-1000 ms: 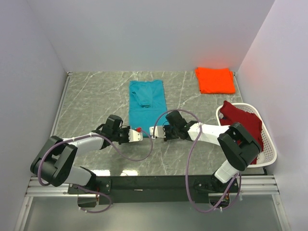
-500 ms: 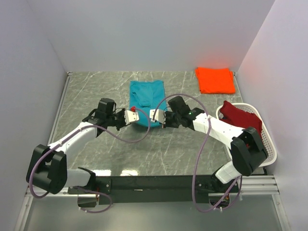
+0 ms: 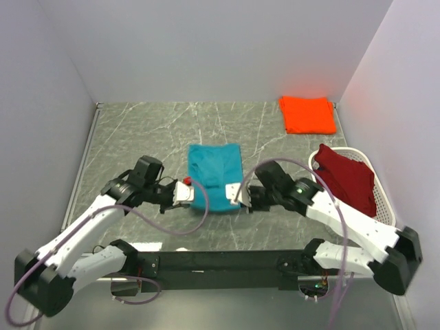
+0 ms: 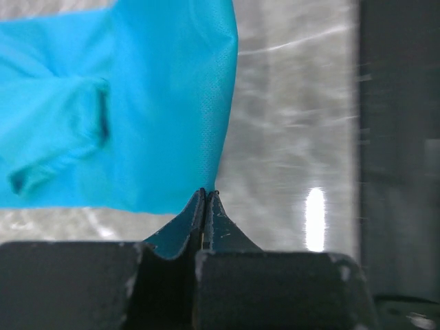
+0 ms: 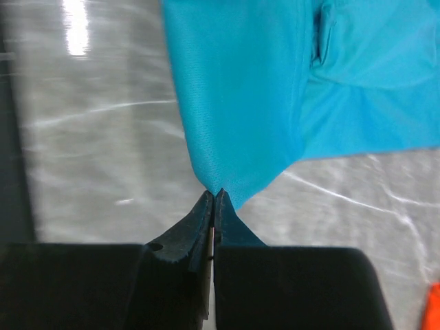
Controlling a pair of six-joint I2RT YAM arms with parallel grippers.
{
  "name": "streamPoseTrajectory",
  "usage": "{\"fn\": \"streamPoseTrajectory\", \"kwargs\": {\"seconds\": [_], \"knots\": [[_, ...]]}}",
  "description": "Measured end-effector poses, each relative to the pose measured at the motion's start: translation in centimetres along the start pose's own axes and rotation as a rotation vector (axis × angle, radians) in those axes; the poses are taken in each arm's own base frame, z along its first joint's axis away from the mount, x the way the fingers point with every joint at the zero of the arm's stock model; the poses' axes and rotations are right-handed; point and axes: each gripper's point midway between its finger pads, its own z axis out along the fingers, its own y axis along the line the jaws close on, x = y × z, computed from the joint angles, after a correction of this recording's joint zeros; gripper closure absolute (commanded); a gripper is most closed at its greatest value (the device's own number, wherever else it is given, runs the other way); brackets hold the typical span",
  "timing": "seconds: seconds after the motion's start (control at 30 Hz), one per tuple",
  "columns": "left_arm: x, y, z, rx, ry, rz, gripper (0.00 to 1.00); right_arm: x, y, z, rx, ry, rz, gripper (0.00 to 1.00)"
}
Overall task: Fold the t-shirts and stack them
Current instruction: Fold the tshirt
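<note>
Both arms have drawn back toward their bases, dragging the teal t-shirt [image 3: 214,175] nearer along the tabletop [image 3: 137,130]. The left tool [image 3: 185,193] and right tool [image 3: 236,194] each pinch a near corner of it. The orange t-shirt [image 3: 307,114] lies folded at the far right.

The left gripper [image 3: 186,195] and the right gripper [image 3: 234,194] have pulled the teal t-shirt [image 3: 214,173] back toward the near table edge.
</note>
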Motion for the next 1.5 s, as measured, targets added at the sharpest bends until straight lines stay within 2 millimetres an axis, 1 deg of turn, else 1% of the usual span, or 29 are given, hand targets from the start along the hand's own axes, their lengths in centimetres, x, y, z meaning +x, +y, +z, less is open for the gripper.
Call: {"fn": "streamPoseTrajectory", "kwargs": {"seconds": [0.07, 0.1, 0.13, 0.17, 0.23, 0.3, 0.33, 0.43, 0.5, 0.57, 0.6, 0.73, 0.83, 0.9, 0.93, 1.07, 1.17, 1.27, 1.37, 1.43, 1.5], "knots": [[-0.9, -2.0, -0.9, 0.026, -0.032, -0.009, 1.00, -0.2, 2.4, -1.0, -0.038, -0.033, -0.007, 1.00], [-1.3, -2.8, -1.3, 0.040, -0.049, -0.025, 1.00, -0.3, 3.1, -1.5, -0.049, -0.042, -0.006, 1.00], [-1.6, -3.3, -1.6, 0.048, -0.060, -0.036, 1.00, -0.4, 3.4, -1.9, -0.053, -0.051, -0.001, 1.00], [-1.9, -3.8, -1.8, 0.058, -0.068, -0.062, 1.00, -0.5, 3.4, -2.1, -0.049, -0.057, 0.004, 1.00], [-2.4, -3.8, -2.1, 0.060, -0.072, -0.102, 1.00, -0.6, 3.3, -2.3, -0.052, -0.056, 0.013, 1.00], [-2.7, -3.2, -2.0, 0.052, -0.070, -0.127, 1.00, -0.4, 2.6, -2.1, -0.060, -0.042, 0.035, 1.00], [-2.7, -2.7, -1.9, 0.047, -0.065, -0.141, 1.00, -0.2, 1.8, -1.9, -0.060, -0.029, 0.046, 1.00], [-2.1, 0.2, -1.3, 0.023, -0.044, -0.204, 1.00, 0.1, -1.0, -0.9, -0.066, 0.007, 0.082, 1.00], [-1.1, 3.1, -0.7, -0.004, -0.029, -0.260, 1.00, 0.5, -3.2, 0.1, -0.071, 0.029, 0.109, 1.00], [0.5, 6.5, 0.2, -0.032, -0.009, -0.326, 1.00, 1.4, -5.5, 1.6, -0.077, 0.049, 0.138, 1.00], [1.2, 7.8, 0.6, -0.044, -0.004, -0.346, 1.00, 1.9, -6.4, 2.5, -0.086, 0.060, 0.153, 1.00], [5.2, 13.3, 3.4, -0.066, 0.033, -0.502, 0.99, 3.8, -9.9, 6.4, -0.117, 0.101, 0.208, 1.00], [7.7, 16.0, 5.3, -0.081, 0.061, -0.606, 0.99, 5.1, -11.6, 9.1, -0.138, 0.128, 0.240, 1.00], [9.1, 17.1, 6.4, -0.089, 0.082, -0.671, 0.99, 5.8, -12.0, 10.4, -0.149, 0.143, 0.257, 1.00], [9.7, 17.3, 6.9, -0.091, 0.092, -0.705, 0.99, 6.2, -12.0, 11.1, -0.158, 0.152, 0.268, 1.00], [11.4, 16.8, 7.8, -0.095, 0.140, -0.822, 0.99, 7.5, -11.5, 12.7, -0.183, 0.187, 0.312, 1.00], [11.8, 16.3, 8.0, -0.099, 0.158, -0.893, 0.99, 7.5, -11.3, 12.8, -0.177, 0.192, 0.326, 1.00], [12.1, 15.2, 8.1, -0.086, 0.169, -0.974, 0.99, 7.3, -10.5, 12.8, -0.167, 0.189, 0.319, 1.00], [12.0, 13.3, 8.0, -0.057, 0.173, -1.069, 0.99, 6.8, -8.0, 12.4, -0.195, 0.194, 0.317, 1.00], [11.9, 11.6, 7.7, -0.035, 0.185, -1.135, 0.99, 6.5, -6.4, 12.0, -0.220, 0.195, 0.318, 1.00], [11.8, 9.6, 7.2, -0.010, 0.205, -1.189, 0.91, 6.2, -4.5, 11.4, -0.249, 0.190, 0.329, 0.86]]}}
